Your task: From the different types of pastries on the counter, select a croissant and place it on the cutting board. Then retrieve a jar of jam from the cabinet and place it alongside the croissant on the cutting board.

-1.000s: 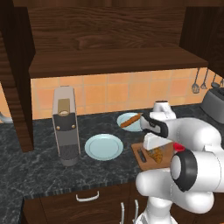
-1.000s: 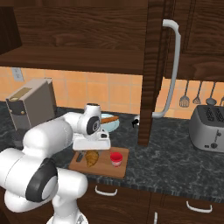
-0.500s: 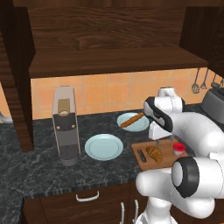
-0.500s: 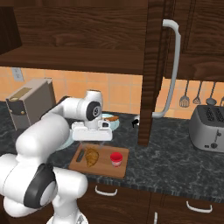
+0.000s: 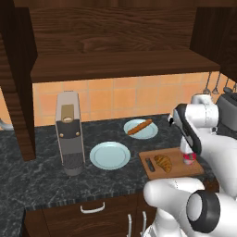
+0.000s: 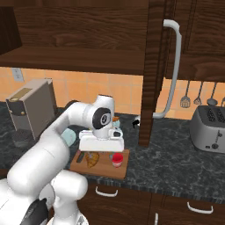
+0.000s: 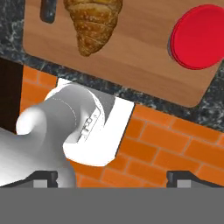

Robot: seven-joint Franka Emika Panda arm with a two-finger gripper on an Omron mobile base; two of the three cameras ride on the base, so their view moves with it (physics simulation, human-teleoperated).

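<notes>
Dark counter (image 5: 41, 185) bears plates, coffee machine (image 5: 69, 134), toaster (image 6: 211, 128); empty hand (image 6: 102, 143) spread apart.

Your arm arches up from the base and bends forward, wrist turned down. Your gripper (image 6: 101, 150) hangs open and empty, finger tips (image 7: 181, 177) set wide apart.

croissant (image 5: 163, 162) on cutting board (image 5: 173, 173); jar of jam (image 5: 189, 159) at its 3 o'clock, apart.

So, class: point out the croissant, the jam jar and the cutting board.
croissant (image 7: 97, 22): hand view, ridged middle.
jam jar (image 7: 199, 37): hand view, red lid.
cutting board (image 7: 140, 65): hand view, bare wood between them.
</notes>
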